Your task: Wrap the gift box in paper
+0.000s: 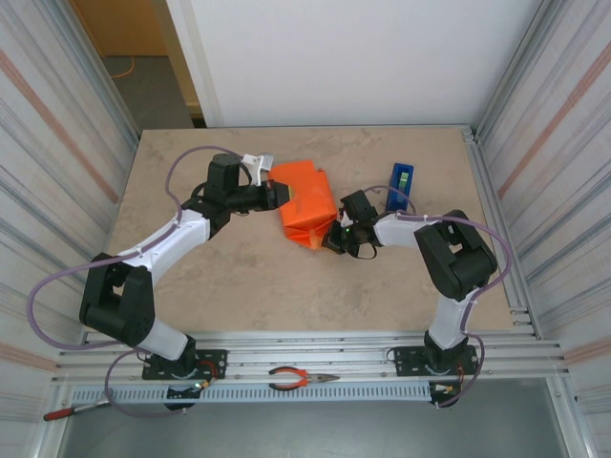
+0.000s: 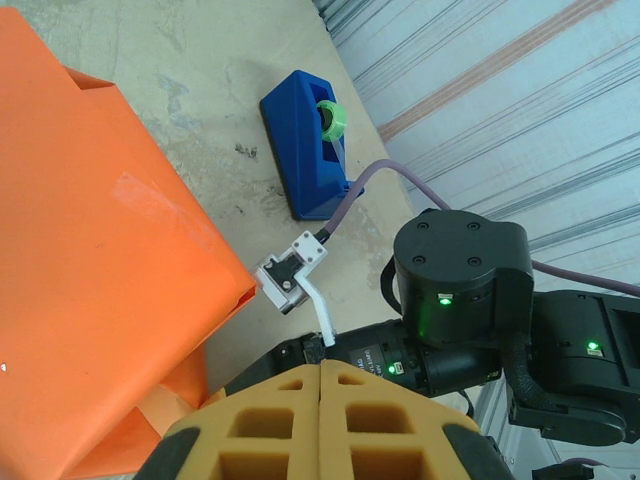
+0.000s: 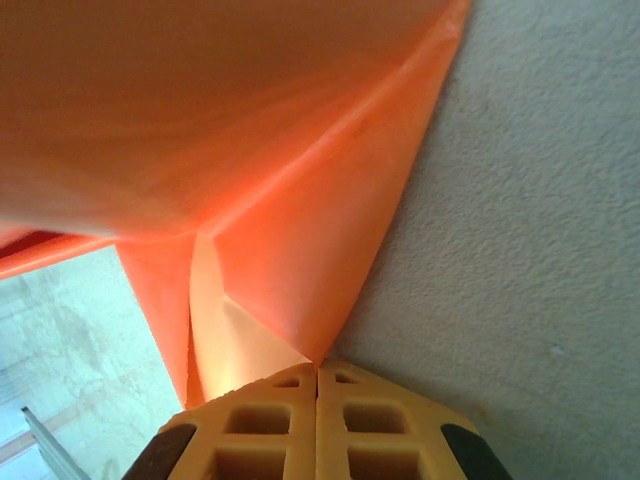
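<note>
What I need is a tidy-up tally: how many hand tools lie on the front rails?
2. Orange-handled pliers lie at the bottom centre of the top view; a red-handled tool lies in its bottom left corner. More may be hidden.

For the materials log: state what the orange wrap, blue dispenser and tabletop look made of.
Paper: thin matte sheet, light glowing through creased folds. Tape dispenser: probably moulded plastic, smooth blue shell. Table: mottled beige, stone-look; stone or laminate unclear.

Robot lab work cell, striped side walls (image 1: 48, 124), aluminium rails (image 1: 325, 355) along the near edge, pliers (image 1: 301, 380) lying on them
</note>
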